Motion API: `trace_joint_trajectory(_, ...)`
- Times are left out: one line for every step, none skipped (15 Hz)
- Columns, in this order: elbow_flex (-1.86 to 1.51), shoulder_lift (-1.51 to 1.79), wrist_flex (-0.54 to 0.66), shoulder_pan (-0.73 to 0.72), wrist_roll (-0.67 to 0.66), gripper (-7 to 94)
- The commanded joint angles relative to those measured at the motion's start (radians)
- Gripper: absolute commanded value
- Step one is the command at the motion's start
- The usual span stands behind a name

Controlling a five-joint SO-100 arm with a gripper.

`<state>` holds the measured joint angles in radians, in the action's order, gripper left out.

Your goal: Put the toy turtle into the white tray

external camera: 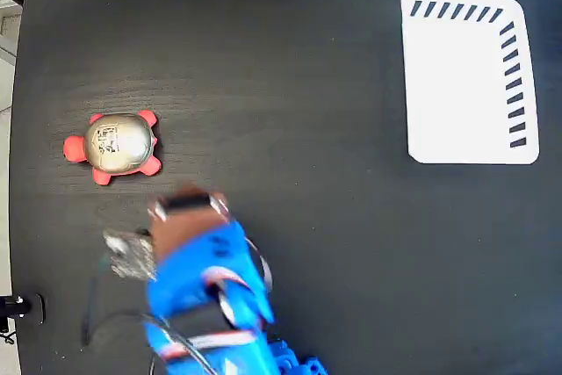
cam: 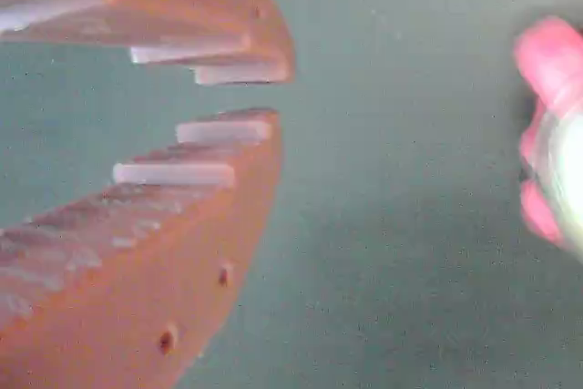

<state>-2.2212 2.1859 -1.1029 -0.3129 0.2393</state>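
- Here, the toy turtle [external camera: 117, 143] sits on the dark tabletop [external camera: 299, 129] at the left of the fixed view, resting upright on its legs with its shiny silver-beige shell and dark printed mark facing up.
- Its red-orange head points toward the left edge of that view, and its stubby legs show at the corners of the shell.
- In the wrist view the toy turtle [cam: 556, 134] appears only as a blurred pink and pale shape cut off by the right edge.
- The hand [cam: 250, 93] stands apart from the turtle, with bare tabletop [cam: 401, 225] between them in the wrist view.
- The two orange ridged fingers [cam: 182, 225] are almost together, with only a narrow gap left at the tips, and nothing is held between them.
- In the fixed view the hand [external camera: 180, 208] shows as a blurred brown piece at the end of the blue arm [external camera: 215, 305], just below and to the right of the turtle, not touching it.
- The white tray [external camera: 465, 76] lies flat at the upper right of the fixed view, well apart from both turtle and hand.
- Short dark diagonal stripes run along the tray's top and right edges, and its white surface holds nothing.
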Motion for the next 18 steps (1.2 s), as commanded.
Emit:
trace_joint_trajectory(0.281, -0.222, -0.092, -0.037, 0.071, 0)
trace_joint_trajectory(0.376, -0.305, -0.121, -0.048, 0.089, 0)
trace_joint_trajectory(0.454, -0.373, -0.140, -0.064, 0.101, 0)
trace_joint_trajectory(0.525, -0.431, -0.161, -0.084, 0.118, 0)
trace_joint_trajectory(0.597, -0.495, -0.192, -0.101, 0.133, 0)
trace_joint_trajectory(0.666, -0.563, -0.227, -0.117, 0.138, 1)
trace_joint_trajectory(0.736, -0.634, -0.268, -0.137, 0.137, 11)
trace_joint_trajectory(0.785, -0.689, -0.284, -0.152, 0.146, 13)
trace_joint_trajectory(0.821, -0.727, -0.298, -0.167, 0.160, 15)
trace_joint_trajectory(0.848, -0.755, -0.316, -0.179, 0.164, 19)
trace_joint_trajectory(0.879, -0.781, -0.334, -0.186, 0.163, 24)
trace_joint_trajectory(0.910, -0.802, -0.354, -0.190, 0.158, 30)
trace_joint_trajectory(0.931, -0.821, -0.380, -0.192, 0.143, 35)
trace_joint_trajectory(0.953, -0.841, -0.408, -0.192, 0.115, 41)
trace_joint_trajectory(0.973, -0.861, -0.434, -0.189, 0.089, 47)
trace_joint_trajectory(0.982, -0.876, -0.445, -0.186, 0.064, 51)
trace_joint_trajectory(0.983, -0.890, -0.451, -0.184, 0.032, 56)
trace_joint_trajectory(0.985, -0.900, -0.451, -0.187, 0.021, 57)
